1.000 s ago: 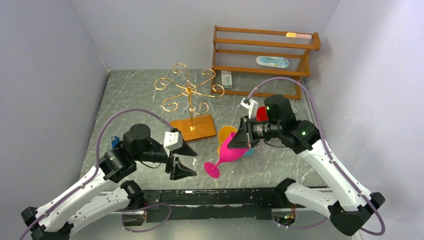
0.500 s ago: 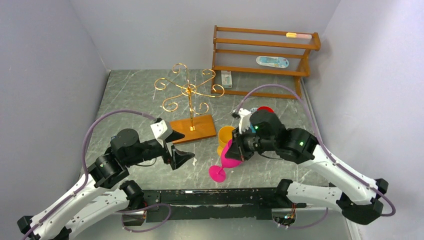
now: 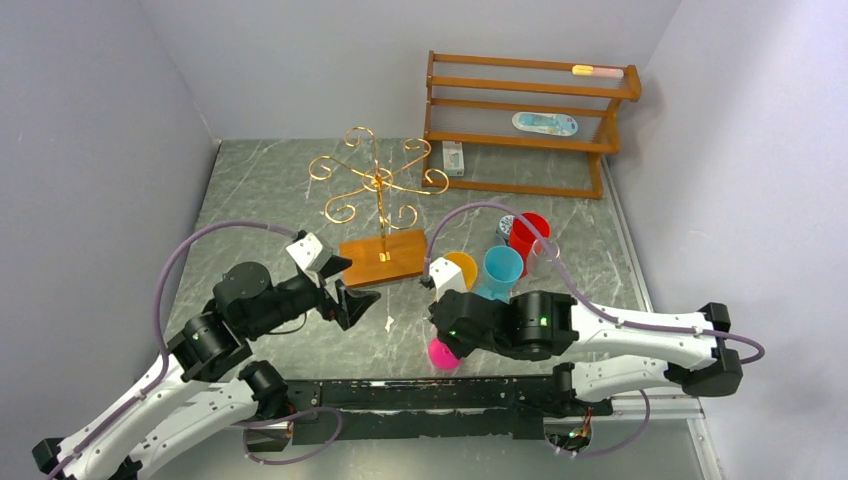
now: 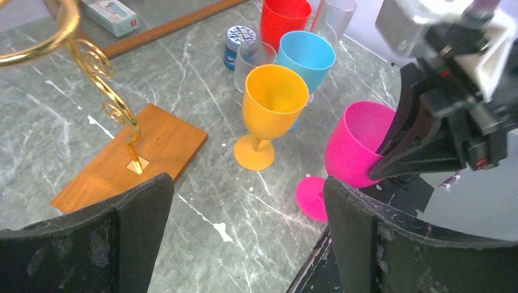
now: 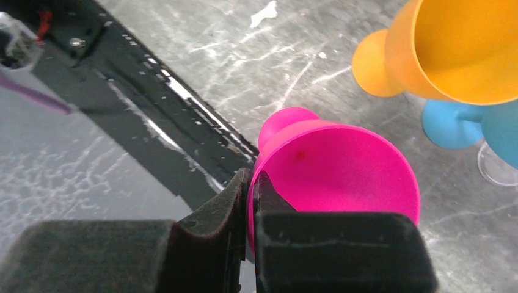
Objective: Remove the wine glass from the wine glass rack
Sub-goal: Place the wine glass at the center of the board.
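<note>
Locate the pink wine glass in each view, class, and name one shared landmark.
Top view: pink glass, bottom centre, mostly hidden under the right arm.
Left wrist: pink glass, right of centre.
Right wrist: pink glass, centre.
Shared landmark: the yellow glass beside it.

Smooth plastic goblets and shiny gold wire on a polished, grey, stone-look surface (image 4: pixel 36 122).
The wine glass (image 4: pixel 357 152) is opaque pink plastic with a soft satin sheen, as are the orange goblet (image 4: pixel 275 101) and the blue goblet (image 4: pixel 308 55). The wine glass rack (image 3: pixel 378 180) is thin, glossy gold metal wire on a smooth orange-brown wooden base (image 4: pixel 131 162). The left hand (image 4: pixel 244 201) has fingers (image 4: pixel 91 244) of matt black material, scuffed grey and rough.
</note>
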Controlling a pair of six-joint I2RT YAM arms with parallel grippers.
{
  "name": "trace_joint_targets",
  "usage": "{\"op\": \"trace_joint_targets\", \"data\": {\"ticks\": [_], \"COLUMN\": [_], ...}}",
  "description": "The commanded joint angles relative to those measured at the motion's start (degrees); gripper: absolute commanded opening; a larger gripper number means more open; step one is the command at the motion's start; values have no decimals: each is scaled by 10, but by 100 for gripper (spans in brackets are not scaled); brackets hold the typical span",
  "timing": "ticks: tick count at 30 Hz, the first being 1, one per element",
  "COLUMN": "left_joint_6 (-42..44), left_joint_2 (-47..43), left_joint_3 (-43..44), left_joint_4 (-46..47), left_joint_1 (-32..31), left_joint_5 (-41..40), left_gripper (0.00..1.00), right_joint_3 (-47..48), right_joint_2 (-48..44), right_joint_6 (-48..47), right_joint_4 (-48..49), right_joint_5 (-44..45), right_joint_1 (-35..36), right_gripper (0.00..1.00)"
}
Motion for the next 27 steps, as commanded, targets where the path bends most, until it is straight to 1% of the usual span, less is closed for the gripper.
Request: {"op": "trace_joint_targets", "data": {"ticks": [1, 7, 12, 18, 22, 27], "left_joint_6": [2, -10, -9, -9, -5, -1], "left_joint_2": [-14, -33, -40, -35, -26, -8], "left_joint_3": [11, 13, 10, 15, 16, 23], "left_joint_4": [-17, -20, -16, -18, -19, -26], "left_joint_1": [2, 2, 2, 2, 2, 3], "left_joint_5": [-42, -91, -93, -93, -75, -57], "left_gripper": [96, 97, 97, 97, 97, 97], "right_joint_3": [-32, -81, -109, -112, -109, -124], "right_joint_2": [2, -47, -79, -57, -37, -37], "right_joint_6": [42, 65, 73, 79, 94, 100], "right_joint_4": [-12, 5, 21, 12, 0, 18], "right_joint_5": [94, 126, 128, 148, 165, 170], "right_joint_1": [11, 11, 11, 10, 10, 10], "right_gripper": [0, 0, 0, 0, 0, 0]}}
